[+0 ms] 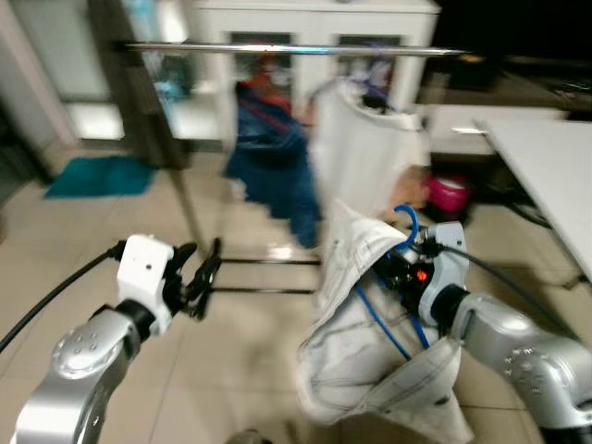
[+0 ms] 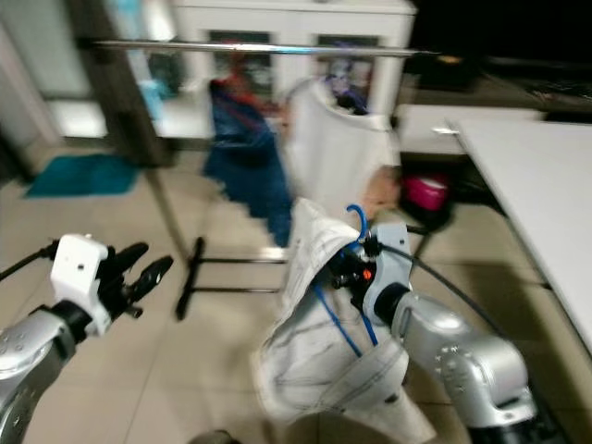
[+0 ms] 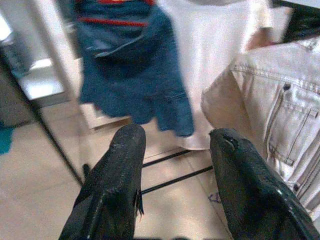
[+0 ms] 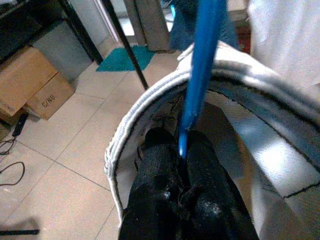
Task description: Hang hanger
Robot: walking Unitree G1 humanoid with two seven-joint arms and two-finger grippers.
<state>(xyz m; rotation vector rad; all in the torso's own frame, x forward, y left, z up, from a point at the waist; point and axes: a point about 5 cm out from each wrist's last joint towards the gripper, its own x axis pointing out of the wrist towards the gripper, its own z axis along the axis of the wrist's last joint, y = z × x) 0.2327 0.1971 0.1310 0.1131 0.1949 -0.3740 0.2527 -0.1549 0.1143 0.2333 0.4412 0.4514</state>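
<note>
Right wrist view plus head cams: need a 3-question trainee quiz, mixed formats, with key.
1. True or false: the right hand is shut on the blue hanger.
2. Which garment is on that hanger? A) the blue garment B) the pale denim jacket C) a red towel
3. Fill in: the left hand is ____ and holds nothing.

Key: 1 true; 2 B; 3 open. The rail already carries the blue garment and a white garment.

Blue hanger (image 1: 400, 268) mostly hidden in white jacket (image 1: 356, 333); rail (image 1: 296, 49) blurred.
</note>
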